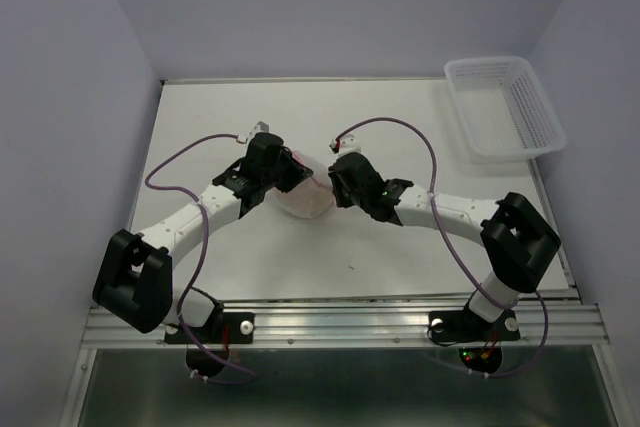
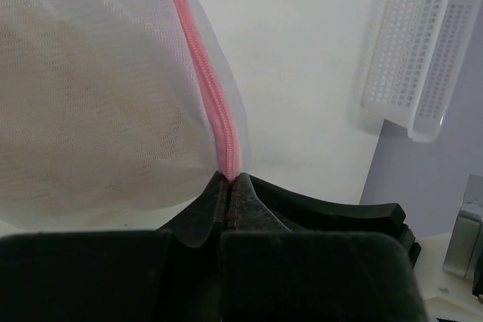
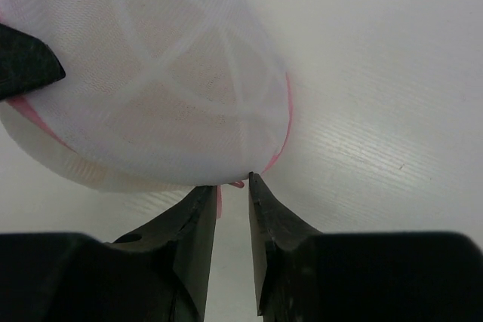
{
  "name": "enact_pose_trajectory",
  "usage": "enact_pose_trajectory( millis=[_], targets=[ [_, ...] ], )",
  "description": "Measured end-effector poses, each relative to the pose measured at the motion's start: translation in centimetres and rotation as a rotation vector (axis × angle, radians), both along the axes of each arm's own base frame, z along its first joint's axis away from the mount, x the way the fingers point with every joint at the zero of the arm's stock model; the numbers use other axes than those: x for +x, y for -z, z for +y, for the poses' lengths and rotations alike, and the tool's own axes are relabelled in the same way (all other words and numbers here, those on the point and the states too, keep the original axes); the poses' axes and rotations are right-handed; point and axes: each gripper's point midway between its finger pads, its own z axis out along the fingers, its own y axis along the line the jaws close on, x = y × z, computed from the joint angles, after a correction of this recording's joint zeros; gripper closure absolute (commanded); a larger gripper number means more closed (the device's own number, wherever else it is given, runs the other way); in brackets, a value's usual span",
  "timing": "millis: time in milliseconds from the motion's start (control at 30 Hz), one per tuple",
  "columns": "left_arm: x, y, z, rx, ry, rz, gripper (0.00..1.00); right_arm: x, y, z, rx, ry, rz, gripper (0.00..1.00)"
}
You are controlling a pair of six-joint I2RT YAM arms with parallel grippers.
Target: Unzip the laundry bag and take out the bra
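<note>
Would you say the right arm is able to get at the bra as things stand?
Probably not: the bra lies inside the mesh bag, whose pink zipper looks shut, so the right gripper meets only mesh.

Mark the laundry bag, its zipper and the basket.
laundry bag (image 3: 173, 96), right wrist view, mesh dome.
zipper (image 2: 207, 88), left wrist view, pink tape mid-length.
basket (image 1: 458, 107), top external view, left rim.

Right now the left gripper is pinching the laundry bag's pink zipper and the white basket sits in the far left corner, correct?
No: the basket sits in the far right corner, as the top view shows. The left gripper is pinching the pink zipper of the laundry bag.
</note>
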Motion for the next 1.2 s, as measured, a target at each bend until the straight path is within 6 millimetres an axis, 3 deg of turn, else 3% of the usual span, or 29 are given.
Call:
enact_pose_trajectory(
  millis=[133,300,633,767,1200],
  targets=[
    [0.1,-0.1,0.0,-0.001,-0.001,-0.006,1.00,0.7,-0.1,-0.3,-0.012,0.049,-0.019,0.76],
    [0.1,-0.1,0.0,0.004,0.003,-0.009,1.00,0.8,0.7,-0.4,-0.033,0.053,-0.014,0.99],
    [0.1,-0.1,0.0,0.008,0.009,-0.012,1.00,0.7,1.0,-0.4,-0.038,0.046,-0.007,0.99],
    [0.0,-0.1,0.0,0.007,0.012,-0.011,1.00,0.0,0.5,-0.1,-0.012,-0.005,-0.013,0.82],
    [0.2,-0.4,-0.2,-0.004,0.015,-0.024,1.00,-0.9,-0.3,1.8,0.043,-0.138,-0.016,0.75]
  ],
)
